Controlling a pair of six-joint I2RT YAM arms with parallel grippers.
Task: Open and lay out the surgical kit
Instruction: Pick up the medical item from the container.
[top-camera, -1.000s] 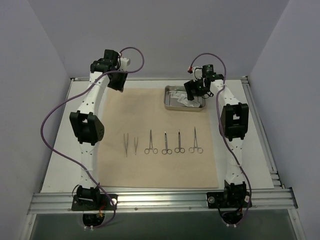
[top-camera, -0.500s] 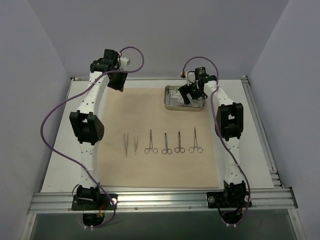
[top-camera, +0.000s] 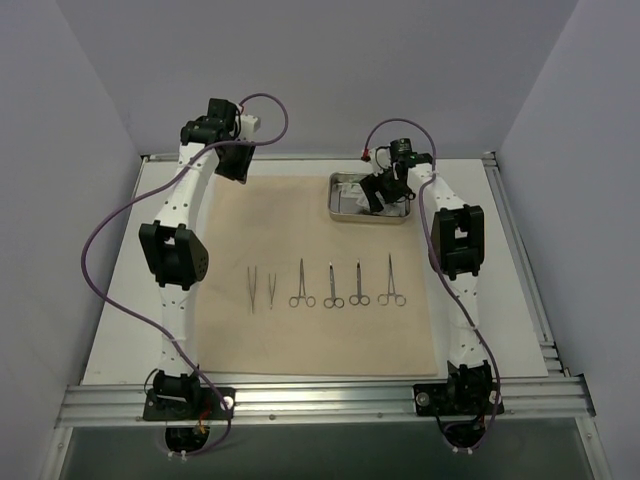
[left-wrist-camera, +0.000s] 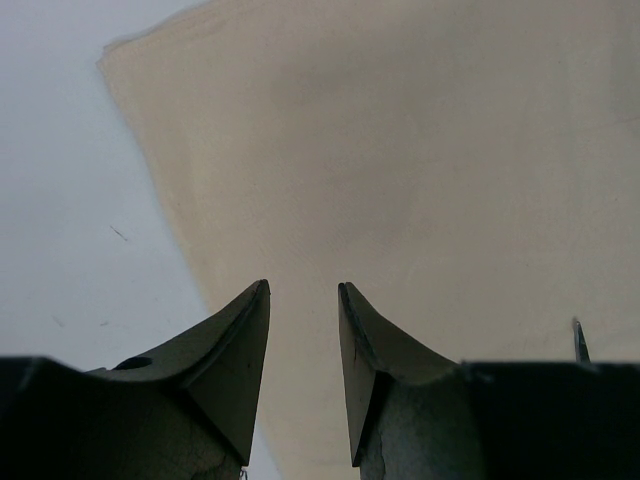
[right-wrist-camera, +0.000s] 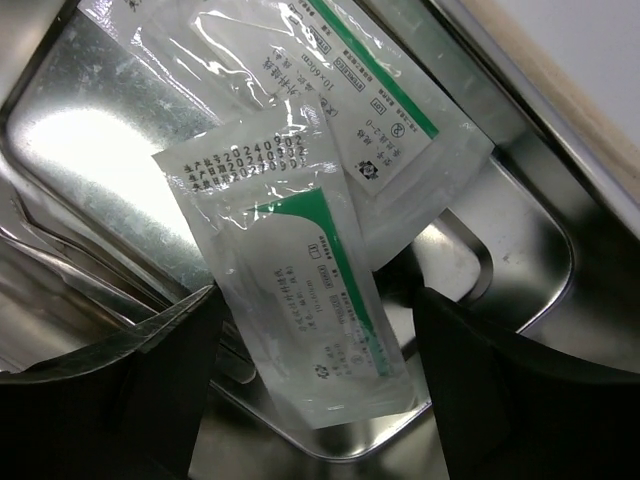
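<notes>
The beige cloth wrap (top-camera: 320, 270) of the surgical kit lies spread flat on the table. Two tweezers (top-camera: 253, 288) and several scissor-handled clamps (top-camera: 332, 287) lie in a row on it. The steel tray (top-camera: 340, 210) sits at the cloth's far right. Inside it two white packets overlap; the nearer packet (right-wrist-camera: 300, 300) lies between the fingers of my right gripper (right-wrist-camera: 315, 330), which is open and straddles it without touching it. My left gripper (left-wrist-camera: 303, 300) hangs open and empty over the cloth's far left corner (left-wrist-camera: 110, 50).
More slim metal instruments (right-wrist-camera: 70, 270) lie in the tray's left part. Aluminium rails (top-camera: 320, 395) frame the table's near and right edges. Grey walls close in on three sides.
My right gripper has moved left and down into the tray, over the packets, and its fingers have begun closing slightly. The left arm has not moved.
</notes>
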